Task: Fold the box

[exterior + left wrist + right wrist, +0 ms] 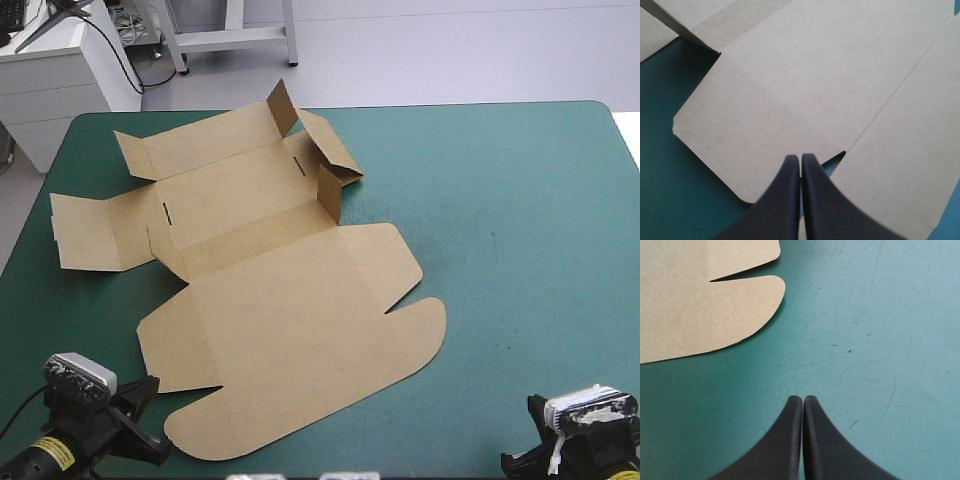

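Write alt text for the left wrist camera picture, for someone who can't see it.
A flat brown box fills most of the view, lying on the teal-green cover. The left pincer, shut to a point, sits over the edge of the box's rounded flap, beside a narrow notch.

The high view looks down and forward over the whole table. Wrist views sit low and close at 7 and 5 o'clock, all sharing the near flaps of the box.
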Available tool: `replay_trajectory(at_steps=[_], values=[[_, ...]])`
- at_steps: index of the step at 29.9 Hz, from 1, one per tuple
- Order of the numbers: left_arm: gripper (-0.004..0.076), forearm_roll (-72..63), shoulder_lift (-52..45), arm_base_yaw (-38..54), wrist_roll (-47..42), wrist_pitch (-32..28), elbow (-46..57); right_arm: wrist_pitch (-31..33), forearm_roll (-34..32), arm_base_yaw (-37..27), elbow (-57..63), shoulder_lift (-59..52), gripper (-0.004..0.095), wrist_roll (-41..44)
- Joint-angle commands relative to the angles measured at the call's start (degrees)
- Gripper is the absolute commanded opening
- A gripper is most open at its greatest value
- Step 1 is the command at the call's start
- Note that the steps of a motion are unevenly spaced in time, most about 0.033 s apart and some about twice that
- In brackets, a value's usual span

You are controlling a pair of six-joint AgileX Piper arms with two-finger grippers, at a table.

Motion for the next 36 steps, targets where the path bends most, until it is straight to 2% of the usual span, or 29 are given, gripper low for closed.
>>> replay_trajectory(at_steps=[1, 27, 36], values=[[-0.0008, -1.0, 0.6, -0.22, -0.09, -3.58, -1.41, -3.2, 0.86, 0.19, -1.16, 0.9, -0.0014, -0.54], [-0.0008, -1.0, 0.6, -0.22, -0.09, -3.58, -1.41, -3.31, 0.86, 0.19, -1.42, 1.71, -0.0013, -0.54], [-0.0008, -1.0, 0.6, -0.22, -0.09, -3.58, -1.41, -5.53, 0.86, 0.19, -11.93, 16.17, -0.0013, -6.28]])
